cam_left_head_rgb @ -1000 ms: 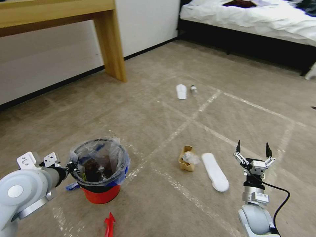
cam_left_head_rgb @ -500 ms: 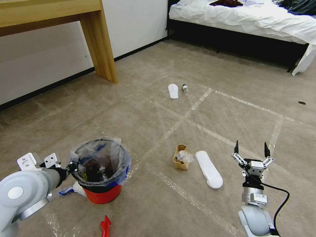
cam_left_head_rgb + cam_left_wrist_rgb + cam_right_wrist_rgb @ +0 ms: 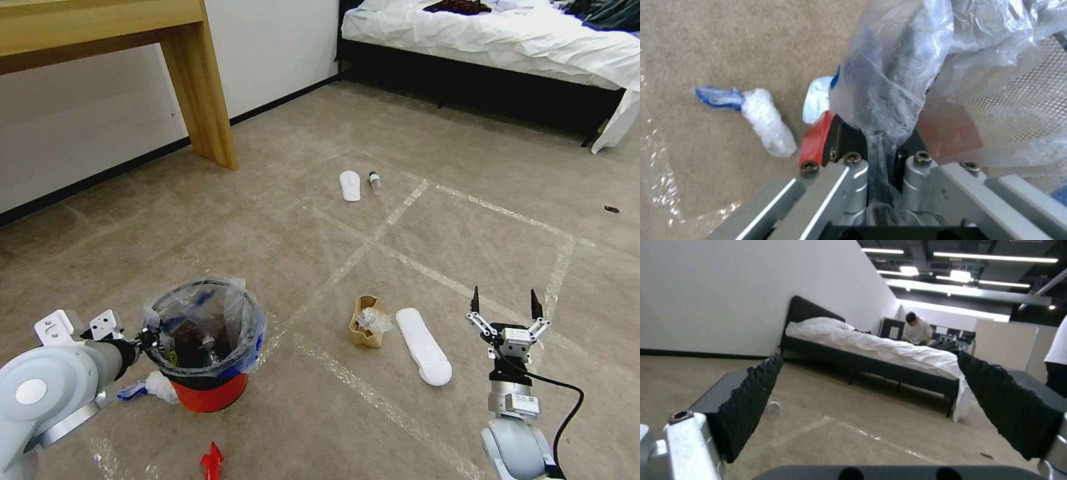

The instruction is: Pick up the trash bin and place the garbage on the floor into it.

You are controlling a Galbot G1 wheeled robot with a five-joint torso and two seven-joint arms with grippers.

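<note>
The left claw [image 3: 145, 339] is clenched on the near rim of the bin [image 3: 208, 390], pinching the rim and its clear bag [image 3: 889, 90] between the fingers. The bin stands upright on the floor [image 3: 287, 220] at the robot's left, with dark litter inside. Just beside its base lie a white-and-blue wad [image 3: 148, 387] and, nearer the robot, a red wrapper [image 3: 212, 460].

The right claw [image 3: 501, 308] hovers above the floor at the robot's right, pointing up and forward, fingers [image 3: 751, 396] spread wide and holding nothing. Between the claws lie a brown paper bag [image 3: 365, 323] with crumpled clear wrap in it and, just right of it, a white slipper [image 3: 423, 345]. Farther ahead, a second slipper [image 3: 349, 185] and a small bottle [image 3: 375, 182] lie side by side on the bare floor. A wooden table leg [image 3: 200, 87] stands ahead on the left, a bed [image 3: 493, 40] ahead on the right.
</note>
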